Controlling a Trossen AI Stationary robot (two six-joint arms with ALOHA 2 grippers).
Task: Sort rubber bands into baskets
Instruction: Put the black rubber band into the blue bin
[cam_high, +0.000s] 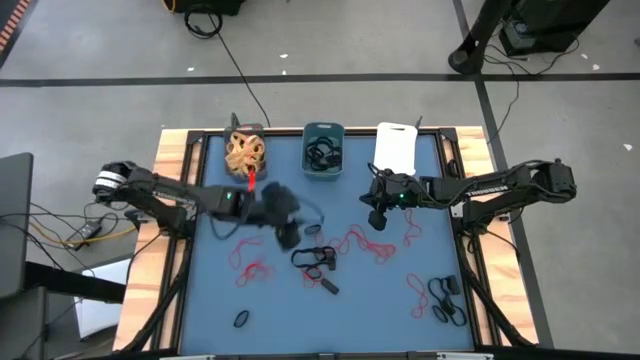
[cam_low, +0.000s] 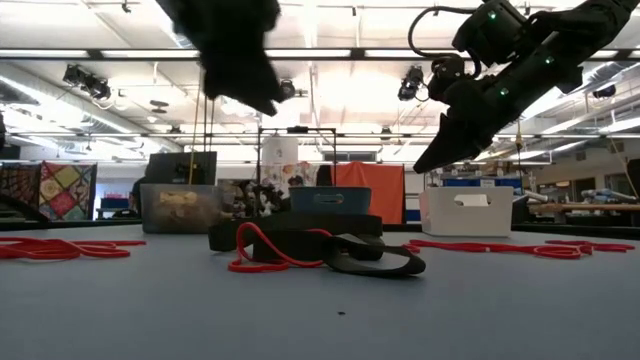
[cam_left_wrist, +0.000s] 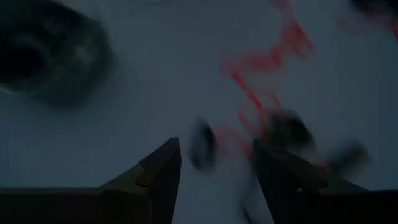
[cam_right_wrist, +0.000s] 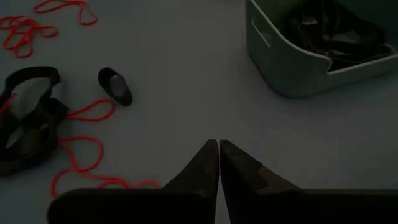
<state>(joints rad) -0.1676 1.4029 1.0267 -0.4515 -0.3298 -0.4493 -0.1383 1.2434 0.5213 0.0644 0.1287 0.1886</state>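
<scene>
The left gripper (cam_high: 287, 236) hangs above the middle of the blue table mat (cam_high: 210, 300), and in its wrist view the two dark fingers (cam_left_wrist: 163, 167) stand apart with nothing between them, over a blurred small black band (cam_left_wrist: 202, 144) and some thin red elastic loops (cam_left_wrist: 261, 99). The right gripper (cam_high: 376, 220) is raised over the right half of the mat, just in front of the white plastic basket (cam_high: 396, 148); its fingers (cam_right_wrist: 205, 163) are pressed together and carry nothing. I judge that the left arm is going for a pick-up from the bands on the near left of the mat, so the next move calls for lowering the open fingers around one single band and not two together, because black and red pieces lie mixed here. The teal-blue plastic basket (cam_high: 324, 150) at the far edge already has black bands (cam_high: 322, 154) inside, and the dark grey basket (cam_high: 246, 152) on its left is filled with tan rubber bands (cam_high: 246, 150). The white one looks empty, as far as I can see. More red loops (cam_high: 366, 243) lie at centre-right and others (cam_high: 250, 268) at centre-left, and black loops (cam_high: 446, 300) are in the near right corner. The mat sits in a light wooden frame (cam_high: 160, 250). Around it there is a grey floor with black cables (cam_high: 235, 70), and the low view shows a large hall with ceiling lights (cam_low: 330, 90).
</scene>
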